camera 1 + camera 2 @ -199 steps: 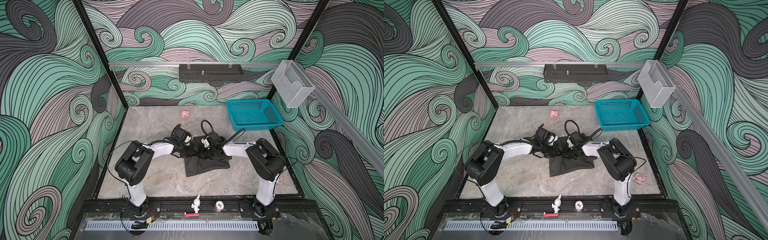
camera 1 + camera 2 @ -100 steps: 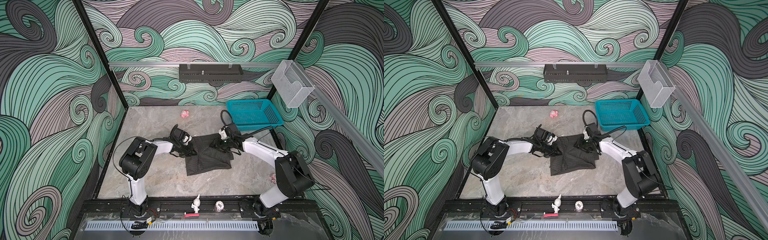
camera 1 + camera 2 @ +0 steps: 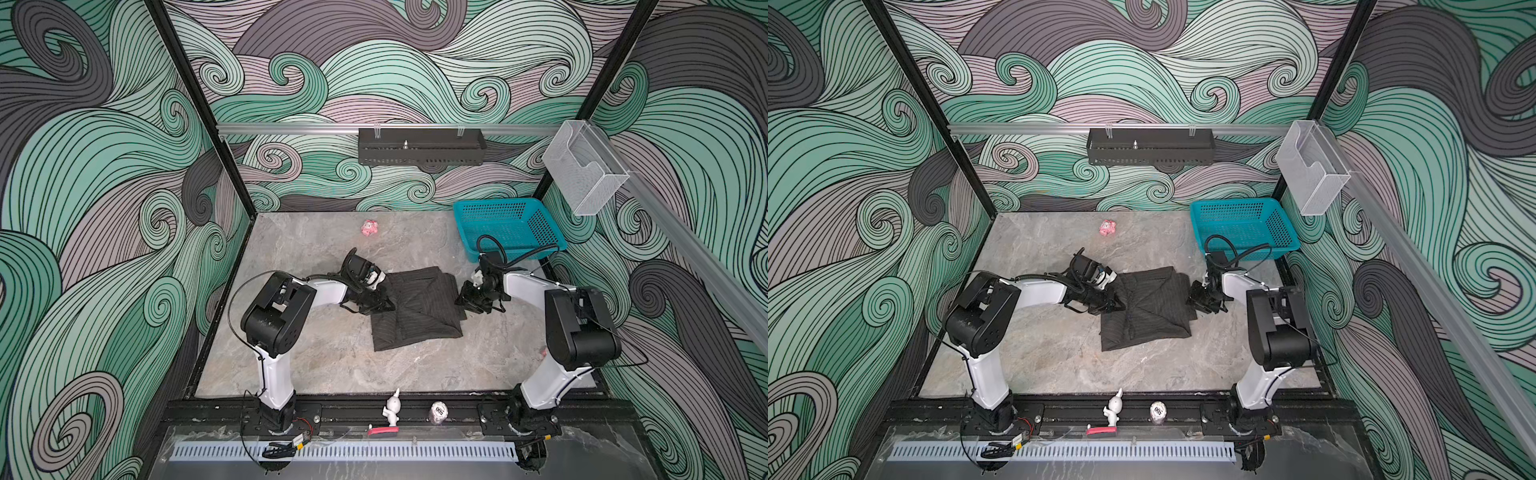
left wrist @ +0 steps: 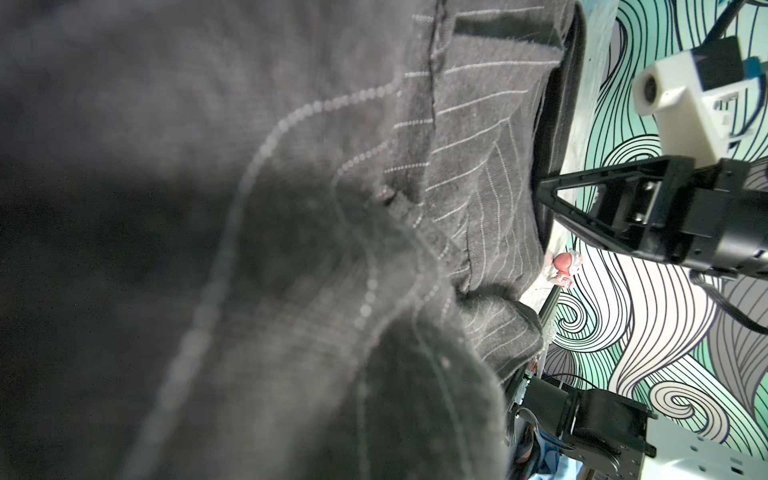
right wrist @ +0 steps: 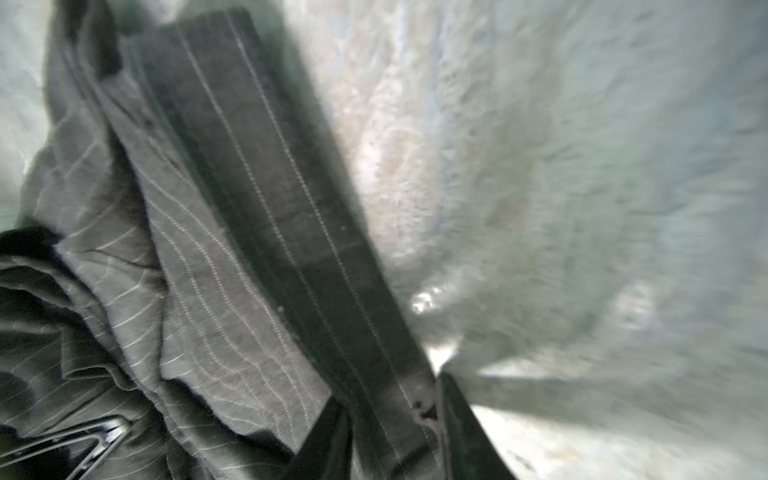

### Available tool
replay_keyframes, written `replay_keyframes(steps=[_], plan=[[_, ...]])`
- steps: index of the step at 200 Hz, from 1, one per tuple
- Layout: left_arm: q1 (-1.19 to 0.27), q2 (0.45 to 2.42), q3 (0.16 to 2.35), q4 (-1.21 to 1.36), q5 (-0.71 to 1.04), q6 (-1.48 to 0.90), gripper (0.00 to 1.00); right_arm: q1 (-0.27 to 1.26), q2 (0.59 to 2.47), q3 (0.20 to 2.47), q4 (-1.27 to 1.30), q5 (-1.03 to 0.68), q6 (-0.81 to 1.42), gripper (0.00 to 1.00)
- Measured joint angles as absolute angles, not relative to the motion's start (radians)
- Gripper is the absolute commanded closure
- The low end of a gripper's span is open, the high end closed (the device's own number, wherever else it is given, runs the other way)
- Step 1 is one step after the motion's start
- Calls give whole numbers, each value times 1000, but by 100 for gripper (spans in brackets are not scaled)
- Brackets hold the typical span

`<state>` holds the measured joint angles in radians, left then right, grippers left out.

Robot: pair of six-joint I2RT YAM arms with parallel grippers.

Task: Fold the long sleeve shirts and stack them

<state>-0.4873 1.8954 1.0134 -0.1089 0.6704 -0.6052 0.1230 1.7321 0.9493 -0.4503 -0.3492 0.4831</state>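
cloth smothers the left wrist view, blurred, so my left tool's (image 3: 384, 303) fingers are hidden; it is clamped shut on the left edge of the dark pinstriped shirt (image 3: 419, 307). the right wrist view is smeared too. my right tool (image 3: 463, 301) stands part open astride the shirt's right edge, one finger (image 5: 75, 444) lying on cloth. the shirt lies folded in the middle of the counter (image 3: 332, 353).

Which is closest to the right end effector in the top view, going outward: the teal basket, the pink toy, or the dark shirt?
1. The dark shirt, right beside the right end effector, toward the table's middle.
2. The teal basket, behind it in the far right corner.
3. The pink toy, far back, left of centre.
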Motion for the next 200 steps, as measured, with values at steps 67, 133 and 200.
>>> replay_keyframes(steps=[67, 133, 200], plan=[[-379, 1887, 1021, -224, 683, -505, 100, 204, 1747, 934, -400, -420, 476, 76], [-326, 1776, 1020, -458, 516, -434, 100, 266, 1729, 913, -411, -448, 484, 76], [-469, 1717, 1280, -756, 396, -403, 100, 274, 1781, 964, -419, -477, 483, 80]])
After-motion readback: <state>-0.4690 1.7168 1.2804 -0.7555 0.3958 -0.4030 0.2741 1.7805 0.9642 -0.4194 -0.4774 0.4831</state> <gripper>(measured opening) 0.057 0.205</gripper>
